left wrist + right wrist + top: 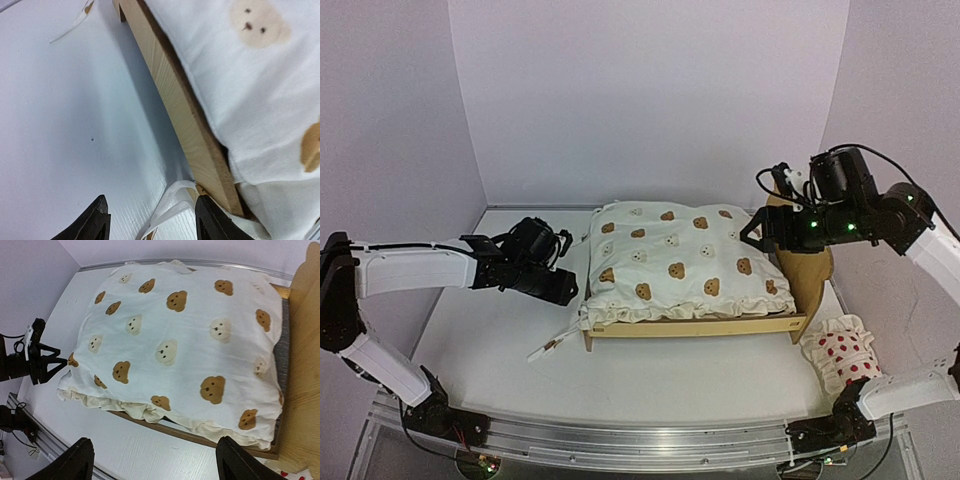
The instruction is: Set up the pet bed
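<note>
The pet bed (692, 327), a light plywood frame, stands mid-table with its headboard (817, 268) to the right. A cream bear-print cushion (670, 255) lies on it and covers most of the base. My left gripper (576, 286) is low at the bed's left end and open. In the left wrist view its fingers (101, 220) straddle a white cushion tie (172, 204) beside the side rail (185, 120), without pinching it. My right gripper (761, 231) hovers open and empty above the cushion (185, 340), near the headboard (302, 365).
A small white pillow with red dots (845, 357) lies on the table at the right, in front of the headboard. Another loose tie (549, 347) trails on the table by the bed's back left corner. White walls close in the back and sides.
</note>
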You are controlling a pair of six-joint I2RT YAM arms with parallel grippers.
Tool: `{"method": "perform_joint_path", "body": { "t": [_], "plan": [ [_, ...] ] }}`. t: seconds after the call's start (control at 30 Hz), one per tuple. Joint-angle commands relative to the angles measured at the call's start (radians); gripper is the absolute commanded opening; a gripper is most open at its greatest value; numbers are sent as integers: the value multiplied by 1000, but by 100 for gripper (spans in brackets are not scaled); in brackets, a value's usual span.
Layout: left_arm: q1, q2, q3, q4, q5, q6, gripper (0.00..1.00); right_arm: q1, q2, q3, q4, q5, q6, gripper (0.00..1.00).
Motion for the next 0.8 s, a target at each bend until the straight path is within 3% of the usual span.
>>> {"method": "perform_joint_path", "body": {
  "t": [0.0,0.17,0.37,0.63,0.67,0.77],
  "plan": [
    [-10,-98,72,-21,40,124,60,72,99,-4,105,-145,61,85],
    [-104,-113,100,-46,76,184,60,160,213,38,135,-131,46,86],
    [-247,-28,159,-123,-23,177,55,170,249,21,170,-138,48,88],
    [-283,91,210,-164,-105,147,51,171,225,-31,179,-132,54,89],
    [-283,98,214,-166,-115,145,50,171,222,-37,180,-133,54,89],
    [-284,110,232,-154,-117,149,29,171,215,-53,185,-133,56,89]
  ]
}}
